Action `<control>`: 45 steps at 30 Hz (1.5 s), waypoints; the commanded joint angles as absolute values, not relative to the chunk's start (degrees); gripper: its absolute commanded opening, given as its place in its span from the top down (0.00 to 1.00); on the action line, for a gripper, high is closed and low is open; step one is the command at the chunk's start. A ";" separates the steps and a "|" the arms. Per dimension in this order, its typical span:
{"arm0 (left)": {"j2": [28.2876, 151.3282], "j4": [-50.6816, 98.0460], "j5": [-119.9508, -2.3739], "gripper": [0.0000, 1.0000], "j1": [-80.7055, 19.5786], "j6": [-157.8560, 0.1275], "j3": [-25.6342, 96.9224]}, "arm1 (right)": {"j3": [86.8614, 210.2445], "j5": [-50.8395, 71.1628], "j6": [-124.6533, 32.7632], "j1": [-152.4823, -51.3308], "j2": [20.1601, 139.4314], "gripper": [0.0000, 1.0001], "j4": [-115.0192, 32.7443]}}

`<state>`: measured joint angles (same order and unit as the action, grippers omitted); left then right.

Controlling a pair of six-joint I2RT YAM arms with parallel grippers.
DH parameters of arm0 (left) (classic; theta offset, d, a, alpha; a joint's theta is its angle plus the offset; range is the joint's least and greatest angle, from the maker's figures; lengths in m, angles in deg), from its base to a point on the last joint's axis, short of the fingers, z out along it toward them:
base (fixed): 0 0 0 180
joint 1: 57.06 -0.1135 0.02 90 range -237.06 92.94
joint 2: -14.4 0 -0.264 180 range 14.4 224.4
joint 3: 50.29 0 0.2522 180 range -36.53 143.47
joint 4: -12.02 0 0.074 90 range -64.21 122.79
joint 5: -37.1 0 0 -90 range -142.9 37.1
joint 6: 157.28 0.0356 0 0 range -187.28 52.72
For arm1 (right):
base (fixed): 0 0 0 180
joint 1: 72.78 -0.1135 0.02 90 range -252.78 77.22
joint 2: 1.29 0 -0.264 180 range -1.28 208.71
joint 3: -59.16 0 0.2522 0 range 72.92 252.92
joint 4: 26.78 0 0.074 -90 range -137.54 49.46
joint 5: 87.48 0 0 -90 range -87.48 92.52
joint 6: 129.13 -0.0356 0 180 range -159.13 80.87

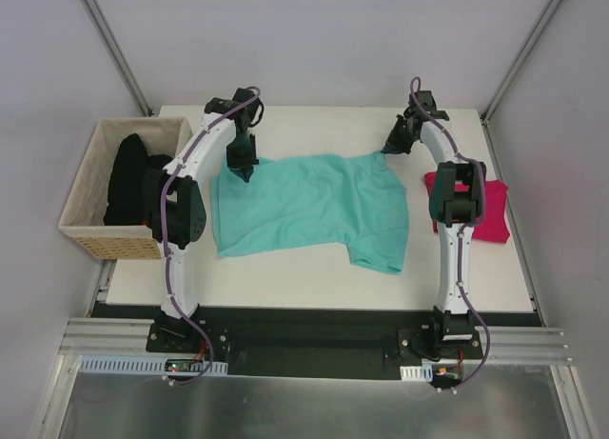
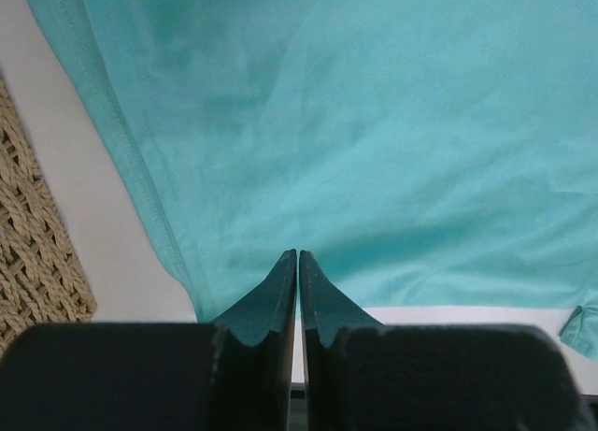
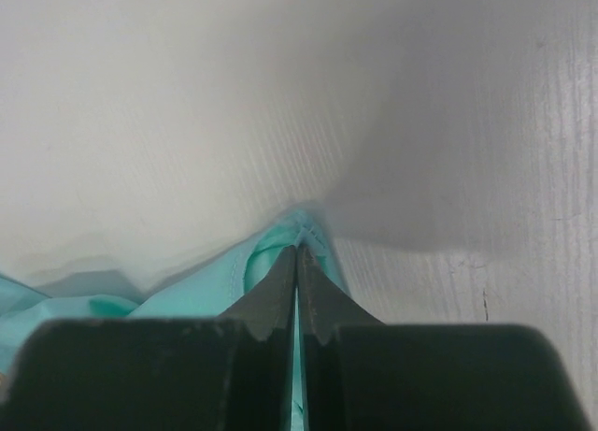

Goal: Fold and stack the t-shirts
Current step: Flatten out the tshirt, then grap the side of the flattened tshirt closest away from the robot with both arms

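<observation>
L claw is shut and empty above the far-left part of the teal t-shirt, and R claw is clamped w/ a tuck of the same cloth btwn its tips at the far-right corner. The shirt lies spread, a bit rumpled, across the mid counter. Pink t-shirt sits folded at the counter's right edge; black t-shirts are heaped in the woven basket just off the left side.
</observation>
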<state>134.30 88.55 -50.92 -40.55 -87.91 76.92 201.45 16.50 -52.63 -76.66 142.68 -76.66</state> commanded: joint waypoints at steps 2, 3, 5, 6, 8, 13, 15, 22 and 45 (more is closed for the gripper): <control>131.91 91.00 -49.65 0.96 -40.28 -88.99 78.87 | 202.82 13.86 -51.70 -75.59 139.87 0.99 -74.56; 132.00 91.09 -49.74 0.96 -40.28 -88.99 79.05 | 203.17 13.51 -51.61 -75.24 139.52 0.99 -74.47; 132.17 91.09 -49.82 0.97 -40.28 -88.99 79.40 | 203.35 12.89 -51.00 -74.80 138.56 0.99 -74.21; 132.18 91.09 -49.82 0.97 -40.28 -88.99 79.49 | 203.17 12.89 -50.91 -74.37 138.20 0.99 -73.51; 132.09 91.09 -49.74 0.97 -40.28 -89.08 79.49 | 203.09 12.37 -50.64 -73.84 137.67 0.99 -73.15; 131.91 91.09 -49.56 0.97 -40.28 -89.08 79.14 | 202.21 12.54 -49.59 -73.22 135.57 0.99 -71.48; 131.74 91.09 -49.30 0.97 -40.36 -89.08 79.14 | 200.72 13.94 -48.80 -73.22 134.69 0.99 -69.04; 131.56 91.09 -49.65 0.97 -40.28 -89.43 78.96 | 203.53 14.22 -47.92 -73.31 136.71 0.81 -72.62; 119.09 82.30 -52.29 0.77 -38.87 -89.87 55.79 | 167.00 5.25 -47.91 -74.19 106.56 0.51 -67.79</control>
